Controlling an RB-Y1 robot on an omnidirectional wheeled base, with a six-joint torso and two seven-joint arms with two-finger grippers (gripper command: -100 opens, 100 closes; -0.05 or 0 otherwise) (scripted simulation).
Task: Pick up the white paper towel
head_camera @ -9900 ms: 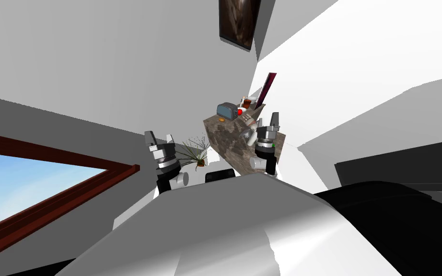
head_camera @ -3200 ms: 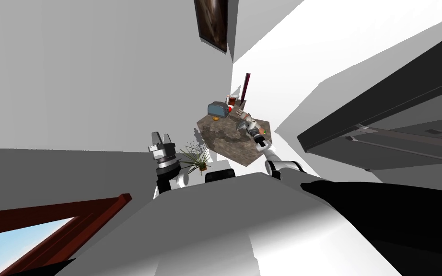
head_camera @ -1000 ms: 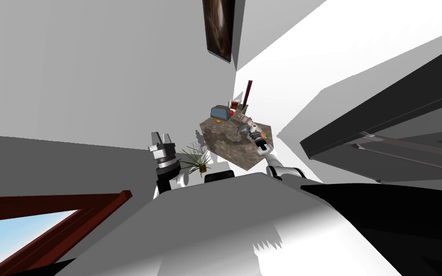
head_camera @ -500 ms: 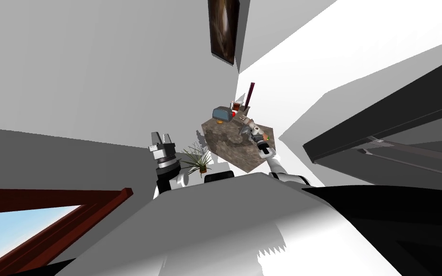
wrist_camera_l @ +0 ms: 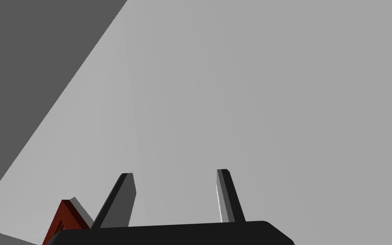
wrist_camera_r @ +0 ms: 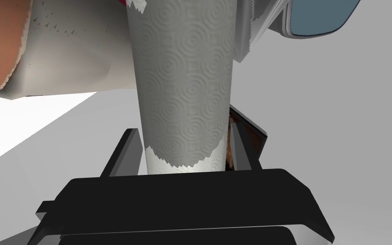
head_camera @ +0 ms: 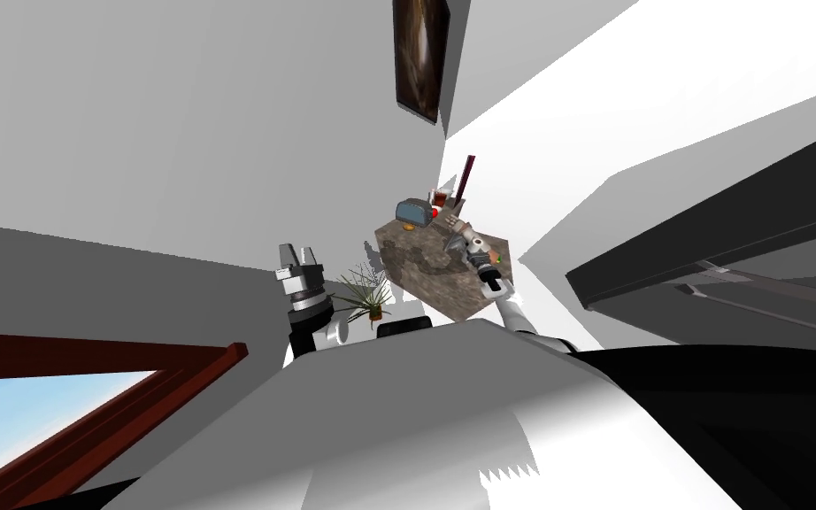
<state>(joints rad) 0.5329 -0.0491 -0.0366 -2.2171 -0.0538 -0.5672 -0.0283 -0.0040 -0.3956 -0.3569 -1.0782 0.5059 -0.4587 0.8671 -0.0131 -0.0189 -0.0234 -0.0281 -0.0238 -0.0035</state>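
Right hand is now open around the towel, not yet pressing its sides; earlier it hovered released, short of the towel. Towel stands over the tabletop, near the toaster. Grasp isn't yet made; closing and lift remain. Left hand idles, released.

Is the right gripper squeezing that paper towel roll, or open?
Open: the right gripper has its fingers on either side of, but not pressed against, the embossed paper towel roll.
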